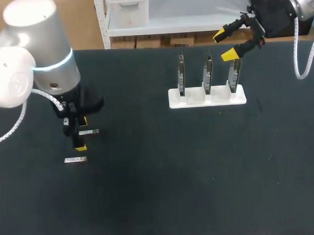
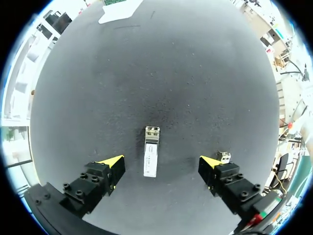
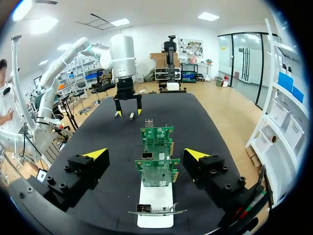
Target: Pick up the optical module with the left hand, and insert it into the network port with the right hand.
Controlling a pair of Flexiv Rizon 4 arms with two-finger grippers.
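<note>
Two small silver optical modules lie on the black table at the left. One module [image 1: 89, 132] [image 2: 151, 157] lies flat between the open fingers of my left gripper [image 1: 81, 134] [image 2: 161, 163], which hangs just above it without touching. The other module [image 1: 75, 160] [image 2: 223, 156] lies just outside one fingertip. A white stand [image 1: 207, 98] [image 3: 155, 215] holds three upright green network cards [image 1: 208, 73] [image 3: 157, 171], each with a metal port at its edge. My right gripper [image 1: 224, 46] [image 3: 146, 155] hovers open above and behind the stand, empty.
The black mat [image 1: 165, 179] spreads wide between the modules and the stand. In the right wrist view my left arm [image 3: 123, 58] stands over the far end of the table.
</note>
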